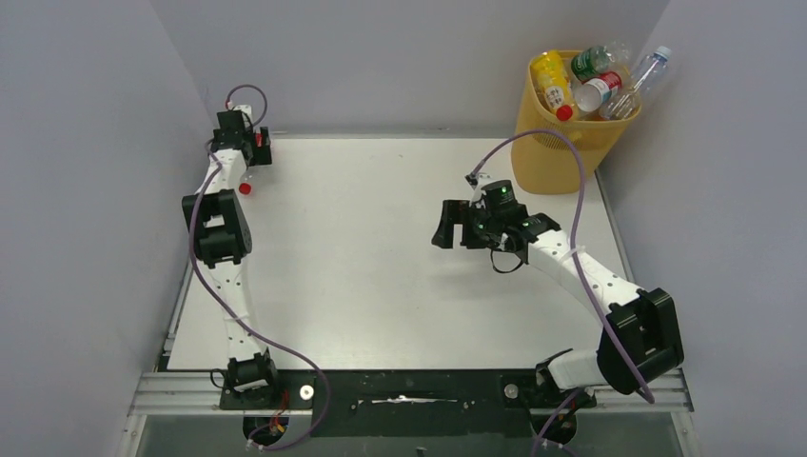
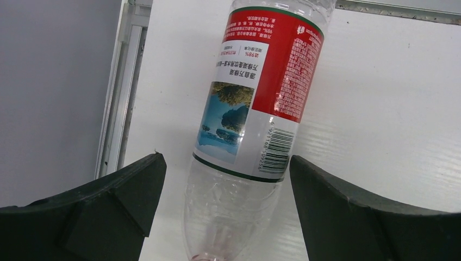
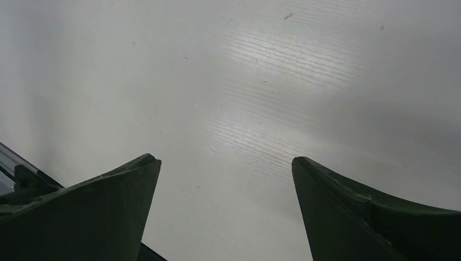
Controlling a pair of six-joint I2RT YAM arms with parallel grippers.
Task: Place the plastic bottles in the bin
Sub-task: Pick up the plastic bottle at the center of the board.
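A clear plastic bottle (image 2: 255, 92) with a red, white and blue label lies on the white table at the far left, its neck towards the camera. My left gripper (image 2: 228, 163) is open, with its jaws standing on either side of the bottle's shoulder and a gap on each side. In the top view only the bottle's red cap (image 1: 245, 188) shows below my left gripper (image 1: 243, 157). My right gripper (image 1: 443, 228) is open and empty over bare table (image 3: 244, 109). The yellow-orange bin (image 1: 561, 143) stands at the far right corner, filled with several bottles (image 1: 595, 81).
A metal rail (image 2: 117, 103) runs along the table's left edge close to the bottle. Grey walls enclose the table on the left, back and right. The bin's bottles stick out above its rim.
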